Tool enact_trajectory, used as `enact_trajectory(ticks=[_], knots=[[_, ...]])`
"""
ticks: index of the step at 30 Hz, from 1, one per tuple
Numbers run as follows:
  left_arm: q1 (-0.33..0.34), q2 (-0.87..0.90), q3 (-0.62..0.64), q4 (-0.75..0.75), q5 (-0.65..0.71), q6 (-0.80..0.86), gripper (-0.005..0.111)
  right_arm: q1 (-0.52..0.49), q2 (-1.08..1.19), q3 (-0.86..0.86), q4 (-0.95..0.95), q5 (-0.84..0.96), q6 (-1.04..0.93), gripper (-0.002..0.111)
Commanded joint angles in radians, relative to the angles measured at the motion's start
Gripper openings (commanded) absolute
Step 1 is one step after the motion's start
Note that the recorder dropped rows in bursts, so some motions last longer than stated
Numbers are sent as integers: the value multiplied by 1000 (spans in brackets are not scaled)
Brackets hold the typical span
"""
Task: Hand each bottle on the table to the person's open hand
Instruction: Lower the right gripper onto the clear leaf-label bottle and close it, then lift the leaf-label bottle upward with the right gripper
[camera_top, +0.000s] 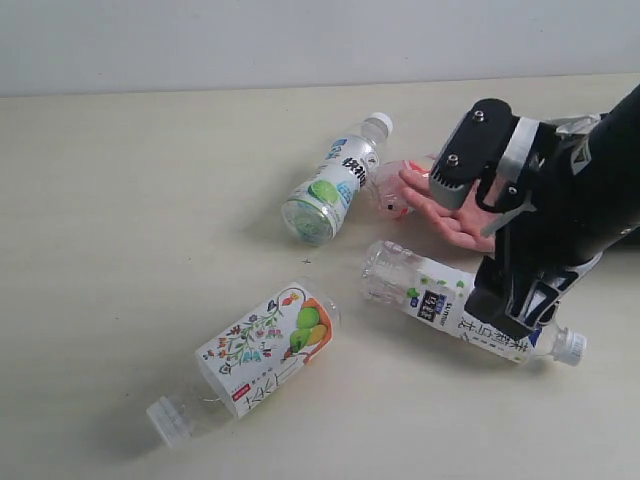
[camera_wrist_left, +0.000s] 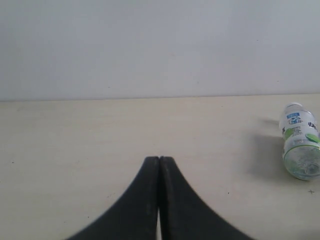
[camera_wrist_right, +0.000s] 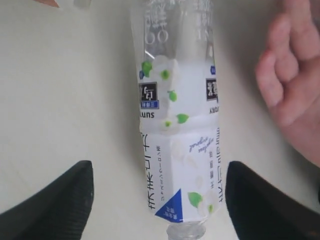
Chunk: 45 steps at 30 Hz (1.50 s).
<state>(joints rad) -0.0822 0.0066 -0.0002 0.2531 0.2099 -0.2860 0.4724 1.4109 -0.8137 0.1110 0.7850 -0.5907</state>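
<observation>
Four bottles lie on their sides on the table (camera_top: 120, 200). The floral-and-fruit bottle (camera_top: 262, 352) is nearest the front. The green-and-blue bottle (camera_top: 335, 180) (camera_wrist_left: 300, 145) lies further back. The pink bottle (camera_top: 392, 196) is mostly hidden behind the person's open hand (camera_top: 450, 215) (camera_wrist_right: 292, 85), which rests palm up. My right gripper (camera_top: 508, 308) (camera_wrist_right: 159, 170) is open, straddling the neck end of the white-and-navy bottle (camera_top: 440, 298) (camera_wrist_right: 177, 125) without touching it. My left gripper (camera_wrist_left: 159, 160) is shut and empty, low over bare table, outside the exterior view.
A pale wall (camera_top: 300, 40) runs along the table's far edge. The right arm's black body (camera_top: 580, 200) hangs over the hand and the white-and-navy bottle's cap (camera_top: 568, 346). Bare tabletop stretches to the left.
</observation>
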Motion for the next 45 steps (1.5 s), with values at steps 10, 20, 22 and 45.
enact_trajectory(ticks=[10,20,22,45], knots=[[2,-7,0,0,-5,-6,0,63,160,3,-201,-27,149,74],[2,-7,0,0,-5,-6,0,63,179,3,-201,-53,147,77],[2,-7,0,0,-5,-6,0,63,192,3,-201,-57,147,77],[2,-7,0,0,-5,-6,0,63,304,3,-224,-86,168,77]])
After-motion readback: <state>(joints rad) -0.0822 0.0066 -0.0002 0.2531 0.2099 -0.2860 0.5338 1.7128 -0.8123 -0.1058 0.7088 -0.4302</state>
